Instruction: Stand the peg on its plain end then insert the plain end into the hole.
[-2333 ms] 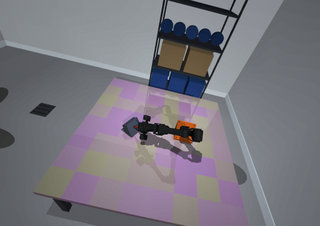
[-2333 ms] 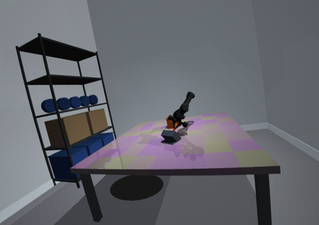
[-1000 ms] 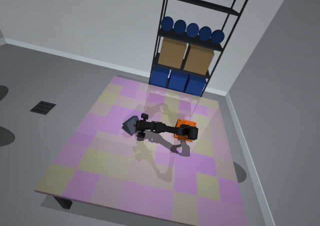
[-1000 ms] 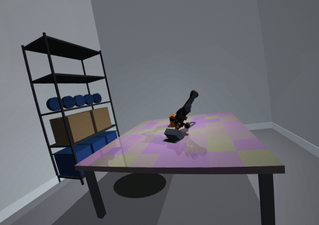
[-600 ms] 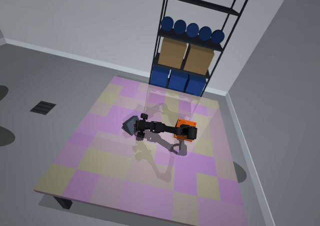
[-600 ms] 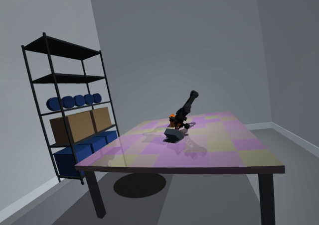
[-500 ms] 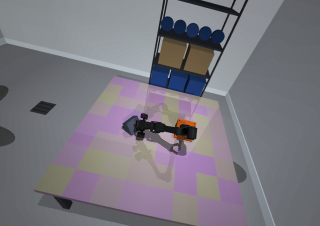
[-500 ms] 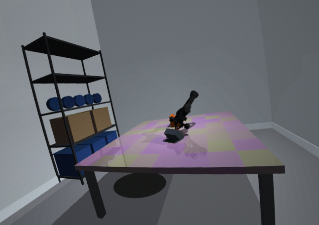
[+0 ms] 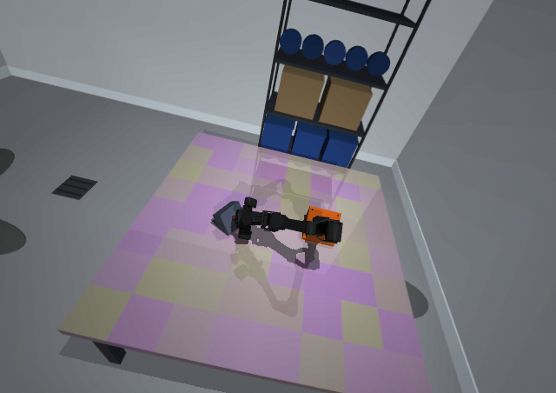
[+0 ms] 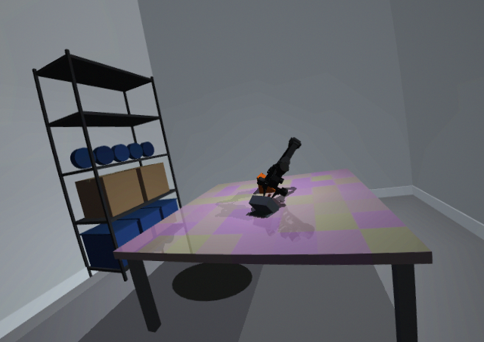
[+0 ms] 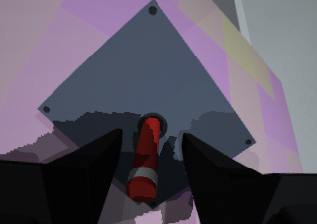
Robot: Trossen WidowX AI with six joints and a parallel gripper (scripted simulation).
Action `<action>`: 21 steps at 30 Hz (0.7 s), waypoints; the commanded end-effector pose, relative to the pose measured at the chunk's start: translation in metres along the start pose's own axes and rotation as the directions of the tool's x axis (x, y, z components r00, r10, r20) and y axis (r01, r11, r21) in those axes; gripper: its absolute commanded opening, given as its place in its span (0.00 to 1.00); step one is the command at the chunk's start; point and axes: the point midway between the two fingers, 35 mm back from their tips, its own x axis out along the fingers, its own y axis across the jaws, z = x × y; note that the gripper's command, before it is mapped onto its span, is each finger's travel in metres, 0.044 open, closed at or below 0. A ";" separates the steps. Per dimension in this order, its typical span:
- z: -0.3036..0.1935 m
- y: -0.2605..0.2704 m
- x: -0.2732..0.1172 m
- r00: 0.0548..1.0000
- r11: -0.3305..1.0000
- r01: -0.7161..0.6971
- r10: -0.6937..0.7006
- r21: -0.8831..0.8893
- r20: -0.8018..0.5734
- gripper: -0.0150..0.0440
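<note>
The red peg (image 11: 148,150) stands with its plain end in the hole (image 11: 162,121) of the grey sloped panel (image 11: 149,70) (image 9: 228,216) (image 10: 262,204). Its white band (image 11: 143,174) is near the outer end, toward the wrist camera. How deep the plain end sits is hidden inside the hole. In the top view only a bit of red shows beside the panel. My gripper (image 11: 153,137) is open, with one finger on each side of the peg and a gap between the peg and each finger.
The arm's orange base (image 9: 318,209) (image 10: 261,177) stands on the patchwork table (image 9: 251,339) (image 10: 336,240). A black shelf rack (image 9: 350,7) (image 10: 101,73) with boxes and blue round containers stands beyond the table's edge.
</note>
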 end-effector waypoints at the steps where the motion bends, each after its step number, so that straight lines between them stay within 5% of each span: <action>1: 0.000 0.000 0.000 1.000 1.000 0.001 -0.001 0.000 0.001 0.74; 7: 0.001 0.000 -0.003 1.000 1.000 0.001 -0.001 0.000 0.001 1.00; 21: 0.003 0.000 -0.019 1.000 1.000 0.003 -0.003 0.001 0.001 1.00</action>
